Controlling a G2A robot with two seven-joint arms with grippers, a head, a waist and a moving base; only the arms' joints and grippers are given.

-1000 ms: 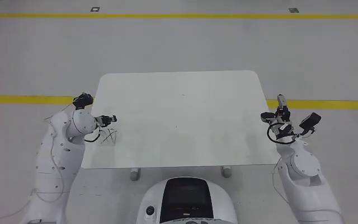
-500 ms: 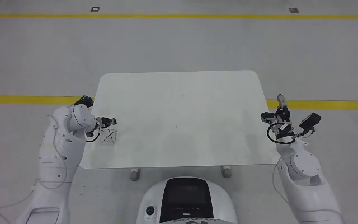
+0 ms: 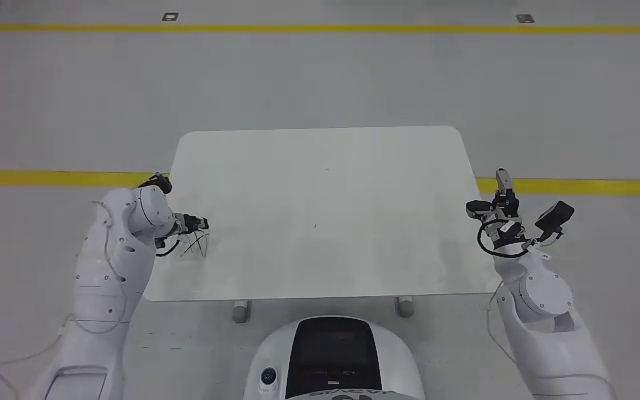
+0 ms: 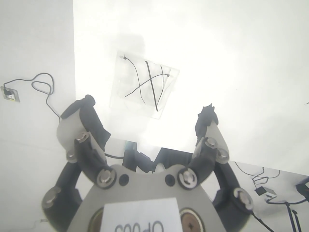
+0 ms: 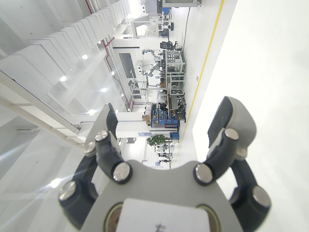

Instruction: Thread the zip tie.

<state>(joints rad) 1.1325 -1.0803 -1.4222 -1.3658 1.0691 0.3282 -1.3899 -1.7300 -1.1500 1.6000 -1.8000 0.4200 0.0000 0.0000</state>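
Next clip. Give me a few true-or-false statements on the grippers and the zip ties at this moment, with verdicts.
1. The left gripper is open and holds nothing. True.
2. Several black zip ties lie crossed in a clear tray on the table. True.
3. The tray sits at the table's middle. False: it sits near the table's edge on the left arm's side.
4. The right gripper is shut on a zip tie. False: it is open and empty, beside the table's far edge from the tray.

Four black zip ties (image 4: 150, 80), one clear tray (image 4: 125, 76), one table (image 4: 217, 37).
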